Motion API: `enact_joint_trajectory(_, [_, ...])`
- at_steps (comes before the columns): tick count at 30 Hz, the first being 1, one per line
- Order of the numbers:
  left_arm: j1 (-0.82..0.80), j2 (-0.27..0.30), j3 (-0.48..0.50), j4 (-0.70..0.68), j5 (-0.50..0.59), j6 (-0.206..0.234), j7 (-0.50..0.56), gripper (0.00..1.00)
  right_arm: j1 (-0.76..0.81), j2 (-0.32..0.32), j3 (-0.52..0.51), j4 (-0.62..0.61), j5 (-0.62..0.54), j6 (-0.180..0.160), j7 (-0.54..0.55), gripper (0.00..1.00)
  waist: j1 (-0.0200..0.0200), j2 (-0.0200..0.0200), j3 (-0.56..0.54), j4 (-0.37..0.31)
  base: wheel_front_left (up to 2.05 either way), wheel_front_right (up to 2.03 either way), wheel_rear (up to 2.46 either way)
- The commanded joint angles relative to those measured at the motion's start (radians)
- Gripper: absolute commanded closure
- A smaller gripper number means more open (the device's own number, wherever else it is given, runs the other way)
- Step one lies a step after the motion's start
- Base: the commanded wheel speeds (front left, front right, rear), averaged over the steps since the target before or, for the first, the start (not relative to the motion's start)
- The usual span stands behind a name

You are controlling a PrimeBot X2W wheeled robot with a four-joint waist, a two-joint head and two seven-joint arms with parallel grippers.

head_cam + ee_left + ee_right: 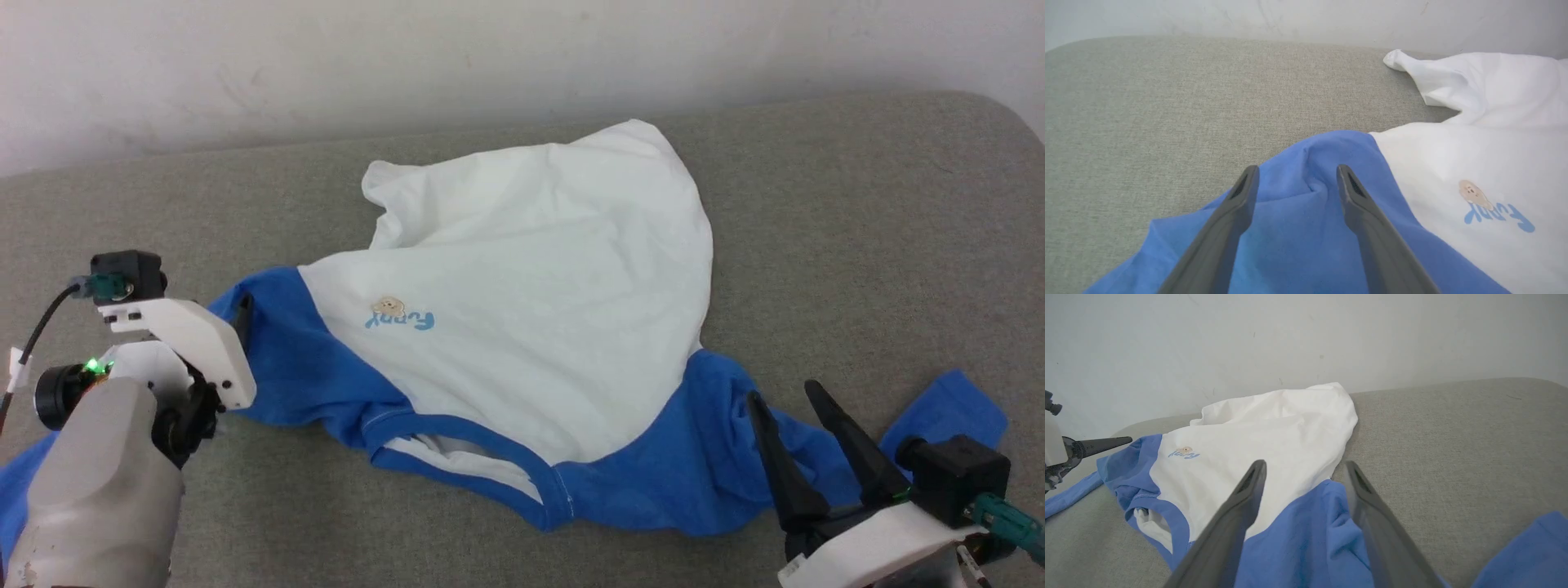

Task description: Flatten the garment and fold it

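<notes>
The garment (531,278) lies spread but rumpled on the grey surface, collar toward me, white body reaching to the back, chest lettering (400,317) facing up. Its blue sleeves trail off to the lower left and lower right. My left gripper (1296,179) is open, fingers straddling a raised fold of the blue left shoulder (1314,163); in the head view its tips are mostly hidden behind the wrist (196,343). My right gripper (784,396) is open above the blue right shoulder (1310,539), fingers apart with no cloth between them. The left gripper's finger (1102,444) shows in the right wrist view.
The grey fabric surface (857,212) extends around the shirt, with a rounded corner at the back right. A pale wall (490,57) runs close behind it. The right sleeve end (951,412) lies beside my right wrist. A cable (37,335) hangs off the left wrist.
</notes>
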Motion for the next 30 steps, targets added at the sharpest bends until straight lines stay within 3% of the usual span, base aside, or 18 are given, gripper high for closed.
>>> enact_joint_trajectory(1, [0.022, 0.002, 0.002, -0.017, -0.010, -0.012, 0.008, 0.00, 0.011, 0.004, -0.005, 0.002, 0.007, -0.001, -0.006, 0.00, 0.0000, 0.0000, -0.019, 0.014, 0.00, 0.00, 0.00])
enact_joint_trajectory(7, [0.094, 0.015, -0.010, -0.133, -0.080, -0.045, 0.211, 0.00, 0.027, 0.007, -0.002, -0.003, 0.010, -0.001, 0.000, 0.00, 0.0000, 0.0000, -0.036, 0.045, 0.00, 0.00, 0.00])
enact_joint_trajectory(11, [0.138, 0.025, -0.021, -0.210, -0.112, -0.023, 0.353, 0.00, 0.020, 0.008, 0.007, -0.008, 0.009, -0.001, 0.005, 0.00, 0.0000, 0.0000, -0.024, 0.047, 0.00, 0.00, 0.00])
enact_joint_trajectory(17, [0.173, 0.027, -0.050, -0.273, -0.114, 0.029, 0.472, 0.00, 0.007, 0.008, 0.021, -0.002, 0.010, -0.001, 0.009, 0.00, 0.0000, 0.0000, 0.004, 0.027, 0.00, 0.00, 0.00])
enact_joint_trajectory(21, [0.206, 0.021, -0.112, -0.268, -0.106, 0.017, 0.580, 0.00, 0.004, 0.009, 0.021, 0.006, 0.013, -0.001, 0.012, 0.00, 0.0000, 0.0000, 0.008, 0.005, 0.00, 0.00, 0.00])
enact_joint_trajectory(22, [0.218, 0.017, -0.125, -0.269, -0.115, 0.009, 0.617, 0.08, 0.004, 0.009, 0.018, 0.008, 0.014, -0.001, 0.012, 0.00, 0.0000, 0.0000, 0.007, 0.002, 0.00, 0.00, 0.00])
enact_joint_trajectory(23, [0.229, 0.018, -0.137, -0.273, -0.121, 0.002, 0.650, 0.44, 0.006, 0.009, 0.014, 0.009, 0.015, -0.001, 0.011, 0.00, 0.0000, 0.0000, 0.005, -0.001, 0.00, 0.00, 0.00])
enact_joint_trajectory(24, [0.240, 0.024, -0.147, -0.279, -0.123, -0.003, 0.677, 0.64, 0.007, 0.009, 0.011, 0.009, 0.016, -0.001, 0.010, 0.00, 0.0000, 0.0000, 0.003, -0.004, 0.00, 0.00, 0.00])
enact_joint_trajectory(25, [0.252, 0.029, -0.155, -0.285, -0.126, -0.006, 0.701, 0.92, 0.009, 0.009, 0.009, 0.010, 0.017, -0.001, 0.010, 0.00, 0.0000, 0.0000, 0.001, -0.006, 0.00, 0.00, 0.00])
enact_joint_trajectory(26, [0.264, 0.035, -0.159, -0.291, -0.131, -0.007, 0.719, 1.00, 0.011, 0.009, 0.008, 0.011, 0.018, -0.001, 0.010, 0.00, 0.0000, 0.0000, -0.001, -0.007, 0.00, 0.00, 0.00])
enact_joint_trajectory(30, [0.296, 0.053, -0.163, -0.332, -0.130, -0.001, 0.726, 1.00, 0.016, 0.009, 0.000, 0.014, 0.025, -0.001, 0.011, 0.00, 0.0000, 0.0000, -0.006, -0.004, 0.00, 0.00, 0.00])
